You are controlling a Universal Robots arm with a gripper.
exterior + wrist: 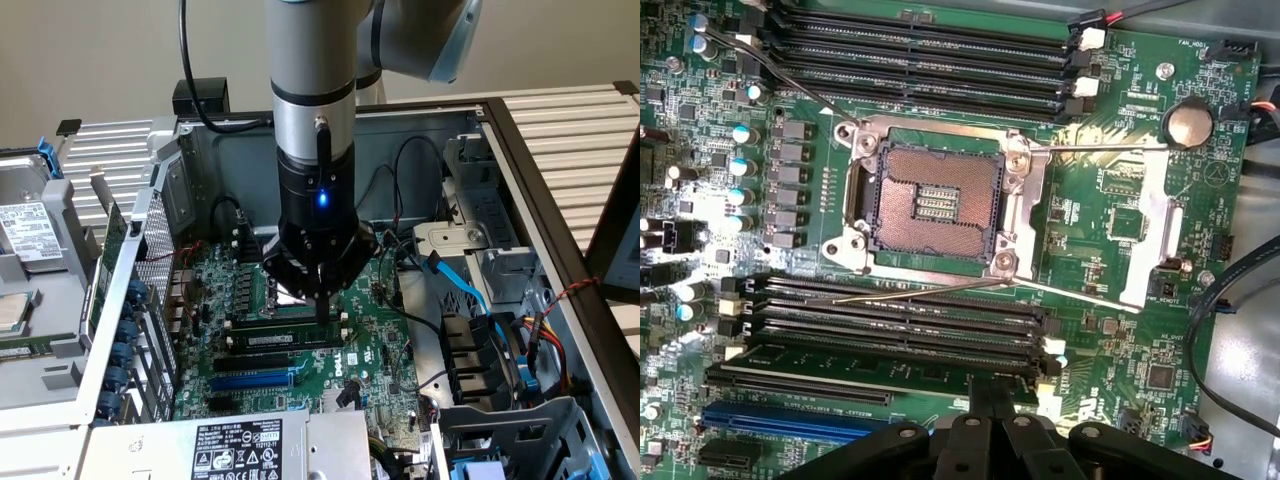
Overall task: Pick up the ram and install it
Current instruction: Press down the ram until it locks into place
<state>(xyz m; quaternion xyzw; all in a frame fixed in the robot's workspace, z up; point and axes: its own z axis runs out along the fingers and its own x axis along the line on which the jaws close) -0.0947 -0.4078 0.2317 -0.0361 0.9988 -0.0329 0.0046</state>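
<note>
The gripper (320,308), fingers together, presses on the ram (285,338) lying along a black memory slot (270,324) on the motherboard (385,330); it looks light, stiff and fragile, best held by its long edges.

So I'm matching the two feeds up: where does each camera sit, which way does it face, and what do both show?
Exterior view: off the arm, above the open computer case, looking down at the green motherboard; silver arm and black gripper show.
Wrist view: on the wrist, looking down at the bare CPU socket; shut gripper fingers show.
Shared: the long green ram stick in its slot, the blue expansion slot.
</note>
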